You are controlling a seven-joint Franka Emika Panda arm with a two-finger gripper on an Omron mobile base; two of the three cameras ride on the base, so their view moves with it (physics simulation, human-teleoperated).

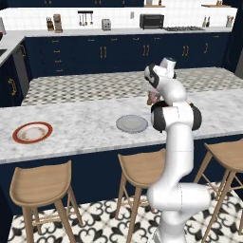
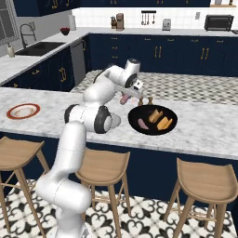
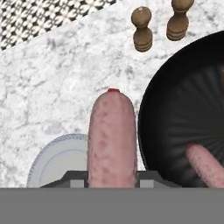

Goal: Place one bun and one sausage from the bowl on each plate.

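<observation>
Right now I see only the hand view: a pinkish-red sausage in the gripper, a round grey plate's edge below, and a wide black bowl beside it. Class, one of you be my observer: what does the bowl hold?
Observer: The wide black bowl holds two golden-orange buns and one pinkish sausage.
Operator: Is anything on the grey plate?
Observer: No, the round grey plate lies bare.
Operator: Where is the second plate?
Observer: The white plate with the red-brown rim sits far along the marble counter, to the arm's left. It is bare too.
</observation>
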